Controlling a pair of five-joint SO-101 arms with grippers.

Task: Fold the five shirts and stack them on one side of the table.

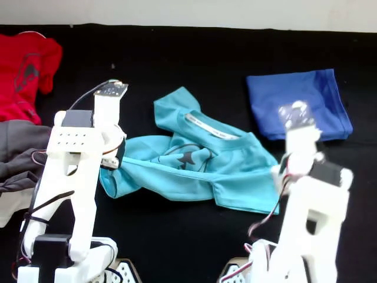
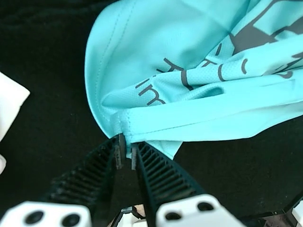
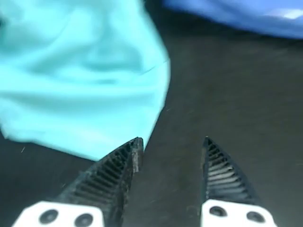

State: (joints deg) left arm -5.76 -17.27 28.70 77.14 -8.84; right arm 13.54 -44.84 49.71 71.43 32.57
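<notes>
Black counter [image 1: 177,59] | left claw [image 2: 127,152] clenched on teal shirt [image 1: 194,171] hem, likely to pull a fold | right claw [image 3: 172,142] released beside its other edge, unladen

The left arm [image 1: 70,171], at 8 o'clock in the high view, is blocky white plastic with a row of small round holes across its upper housing. A black motor [image 1: 50,250] sits low on it, and a thin black cable [image 1: 88,94] arcs up to a small grey board [image 1: 112,89]. The right arm [image 1: 312,206], at 4 o'clock, is white too, with red and pale wires [image 1: 268,215]. The left tool [image 2: 127,149] has black tapered fingers [image 2: 161,175] with ribbed inner faces and white bases with paired dark screw holes [image 2: 52,218]. The right tool [image 3: 173,139] has matching fingers [image 3: 109,170].
</notes>
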